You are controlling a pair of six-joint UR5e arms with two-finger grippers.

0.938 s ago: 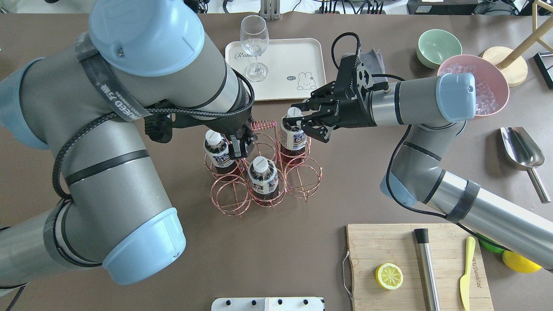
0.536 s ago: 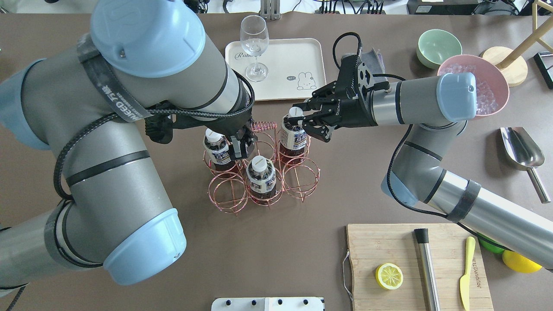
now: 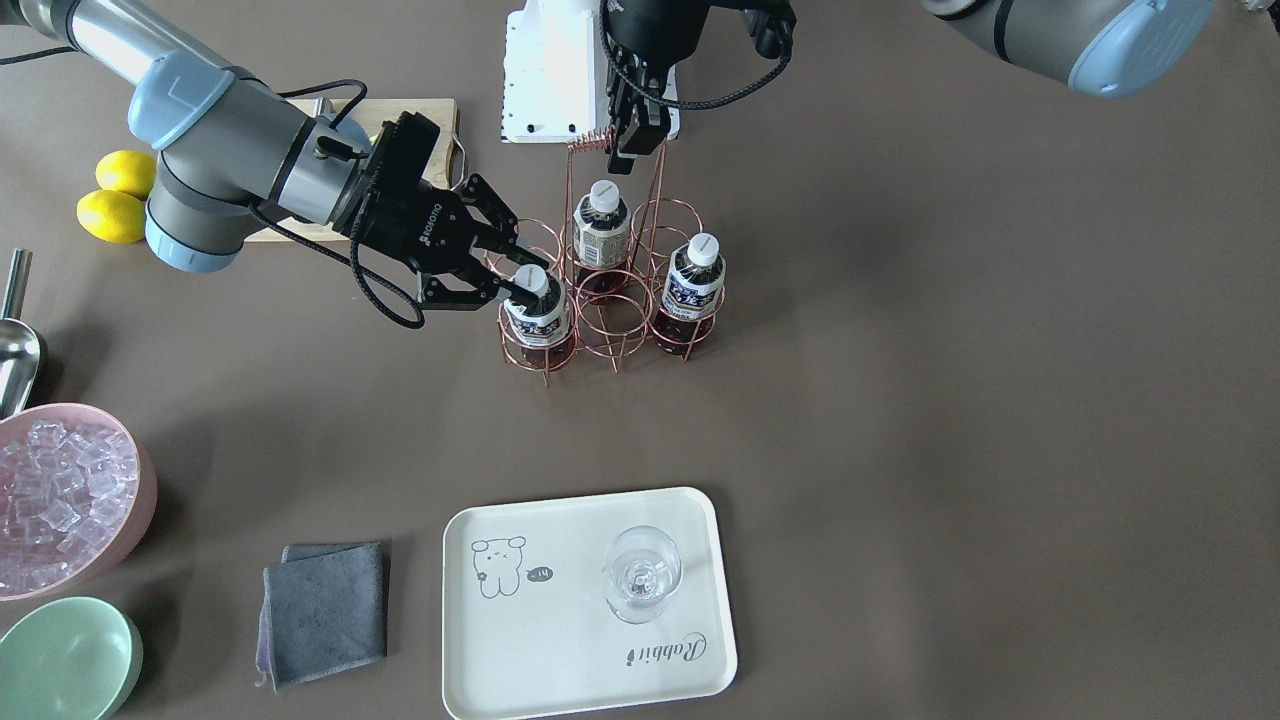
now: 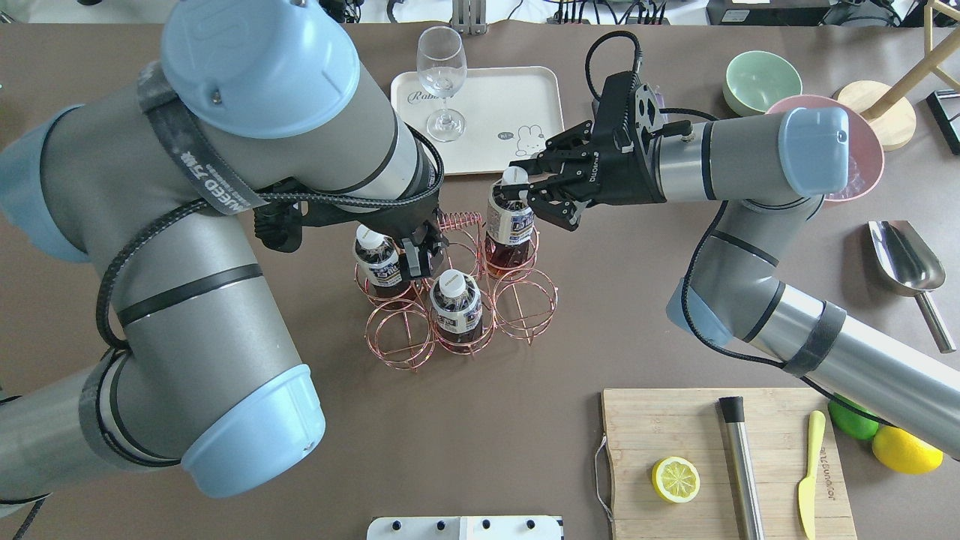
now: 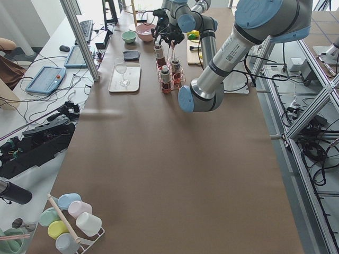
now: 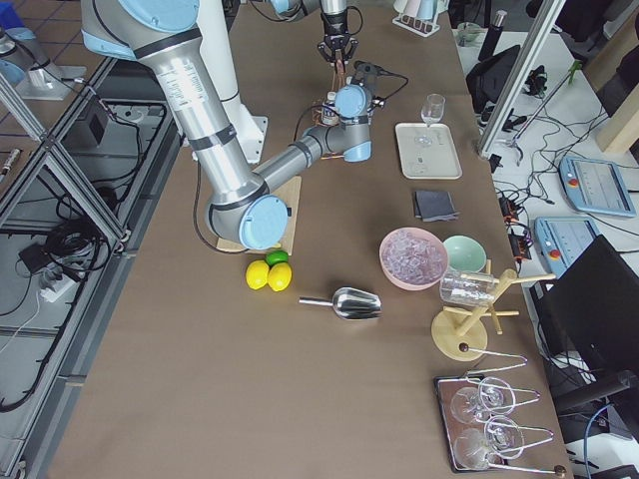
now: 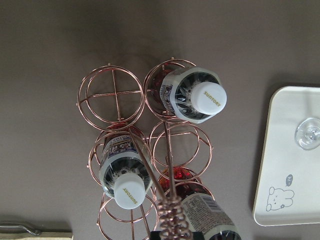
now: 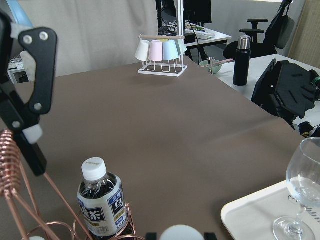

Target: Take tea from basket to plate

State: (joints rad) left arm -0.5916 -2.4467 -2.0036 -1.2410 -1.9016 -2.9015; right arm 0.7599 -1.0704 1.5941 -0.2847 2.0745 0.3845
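Front-facing view: right fingers (image 3: pixel 508 256) are clamped on the capped neck of the tea (image 3: pixel 537 315), which is being lifted out of a corner cell of the basket (image 3: pixel 610 300) on the counter (image 3: pixel 900 400). Left fingers (image 3: pixel 625 150) are closed on the basket's coiled handle.

Overhead view: the plate (image 4: pixel 517 97) lies beyond the basket, apart from it, and carries a wineglass (image 4: pixel 442 75).

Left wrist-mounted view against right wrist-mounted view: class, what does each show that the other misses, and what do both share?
Only the left wrist-mounted view looks down into the basket, showing an empty cell's cross-wire floor and the bear print on the plate. Only the right wrist-mounted view looks along the table to a rack of pastel cups and, beyond, a black flask. Both show the coiled handle, a tea bottle standing in its cell, the plate and the wineglass.
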